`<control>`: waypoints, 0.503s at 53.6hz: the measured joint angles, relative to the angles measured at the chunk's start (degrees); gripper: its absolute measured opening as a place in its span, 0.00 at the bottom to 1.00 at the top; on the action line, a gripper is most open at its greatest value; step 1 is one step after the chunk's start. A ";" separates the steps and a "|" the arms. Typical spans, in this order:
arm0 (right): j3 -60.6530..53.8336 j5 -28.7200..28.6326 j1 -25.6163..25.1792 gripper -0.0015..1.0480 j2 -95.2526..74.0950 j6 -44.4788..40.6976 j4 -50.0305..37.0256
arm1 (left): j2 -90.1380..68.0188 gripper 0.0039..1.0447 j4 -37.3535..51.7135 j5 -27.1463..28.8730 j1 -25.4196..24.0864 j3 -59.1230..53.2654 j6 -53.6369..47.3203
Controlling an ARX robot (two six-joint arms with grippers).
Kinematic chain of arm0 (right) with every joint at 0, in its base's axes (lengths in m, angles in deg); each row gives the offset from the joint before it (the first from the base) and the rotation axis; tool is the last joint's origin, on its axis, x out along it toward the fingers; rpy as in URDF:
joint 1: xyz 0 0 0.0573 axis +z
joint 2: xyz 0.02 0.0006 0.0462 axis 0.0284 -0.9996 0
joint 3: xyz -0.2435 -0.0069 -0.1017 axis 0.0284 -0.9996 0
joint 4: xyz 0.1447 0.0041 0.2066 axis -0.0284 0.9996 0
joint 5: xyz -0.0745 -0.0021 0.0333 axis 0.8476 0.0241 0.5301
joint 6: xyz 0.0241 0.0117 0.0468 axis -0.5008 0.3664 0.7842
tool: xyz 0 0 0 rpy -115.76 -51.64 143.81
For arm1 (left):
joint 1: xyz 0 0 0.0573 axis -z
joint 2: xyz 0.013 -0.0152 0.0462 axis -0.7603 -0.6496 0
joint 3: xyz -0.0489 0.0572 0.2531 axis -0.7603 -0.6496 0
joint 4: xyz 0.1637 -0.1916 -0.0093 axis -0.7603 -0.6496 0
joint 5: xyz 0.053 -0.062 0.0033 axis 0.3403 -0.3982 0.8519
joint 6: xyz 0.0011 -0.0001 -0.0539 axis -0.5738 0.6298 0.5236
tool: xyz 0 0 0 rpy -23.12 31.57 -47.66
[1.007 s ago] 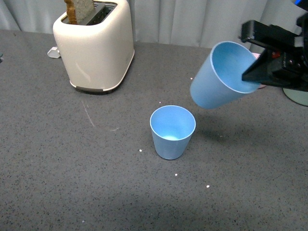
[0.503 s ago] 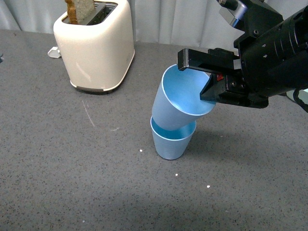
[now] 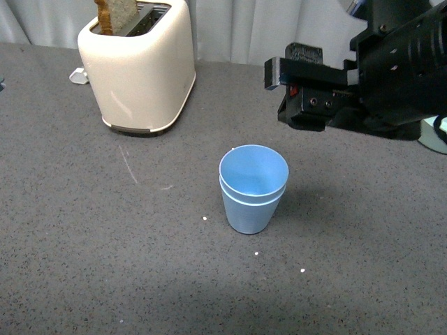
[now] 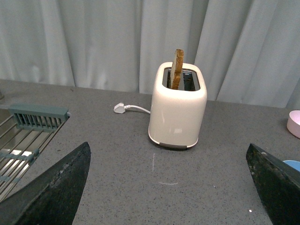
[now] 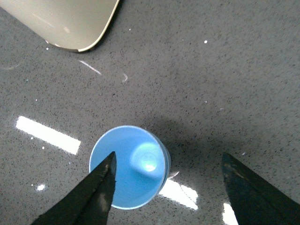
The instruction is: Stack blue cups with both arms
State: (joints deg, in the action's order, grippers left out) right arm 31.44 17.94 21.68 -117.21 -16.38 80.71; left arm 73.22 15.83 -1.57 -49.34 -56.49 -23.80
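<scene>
The two blue cups [image 3: 253, 187] stand nested, one inside the other, upright on the grey table in the front view. They also show from above in the right wrist view [image 5: 129, 166]. My right gripper [image 3: 307, 87] hovers above and to the right of the stack, open and empty; in its wrist view [image 5: 171, 187] one finger overlaps the cup rim and the other is well clear. My left gripper [image 4: 171, 187] is open and empty, not visible in the front view, facing the toaster; a sliver of blue cup [image 4: 291, 165] shows at that view's edge.
A cream toaster [image 3: 136, 66] with a slice of bread stands at the back left; its plug [image 4: 120, 108] lies on the table. A metal rack [image 4: 23, 131] is to the left. A pink bowl [image 4: 294, 124] and a pale green bowl [image 3: 434, 136] sit at the right.
My right gripper carried the tilted cup over the standing cup, set it inside, let go and lifted away. The cups now sit nested upright.
</scene>
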 joint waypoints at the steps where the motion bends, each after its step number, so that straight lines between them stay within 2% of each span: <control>1: 0.00 0.04 -0.02 0.66 0.15 -0.15 -0.04 | 0.00 0.94 0.00 0.00 0.00 0.00 0.02; 8: -0.11 0.20 -0.13 0.91 0.92 -1.09 -0.26 | 0.00 0.94 0.00 0.00 0.00 0.00 0.00; 10: -0.98 2.47 0.02 0.91 0.57 -1.68 -2.84 | 0.00 0.94 0.00 0.00 0.00 0.00 0.00; 15: -10.47 18.29 0.35 0.78 -0.33 -8.74 -28.72 | 0.00 0.94 0.00 -0.07 0.00 0.00 0.00; 16: -11.85 19.67 0.28 0.77 -0.44 -9.11 -31.98 | 0.00 0.94 0.00 -0.09 0.00 0.00 0.00; 18: -18.34 23.71 -0.81 0.68 -0.55 -12.17 -46.66 | 0.00 0.94 -0.02 0.22 0.00 0.00 0.00; 20: -23.37 23.91 -2.45 0.59 0.57 -13.84 -57.35 | 0.00 0.94 -0.09 0.20 0.00 0.00 0.00; 23: -28.26 22.67 -4.76 0.48 4.24 -15.04 -65.72 | 0.04 0.94 -0.09 0.17 0.00 0.00 0.00; 27: -32.28 20.48 -7.21 0.33 9.88 -15.80 -66.93 | 0.04 0.94 -0.09 0.02 0.00 0.00 0.00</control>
State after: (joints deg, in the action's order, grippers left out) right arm -0.85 38.42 14.47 -107.33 -32.18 13.78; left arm 73.26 15.74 -1.54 -49.34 -56.49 -23.80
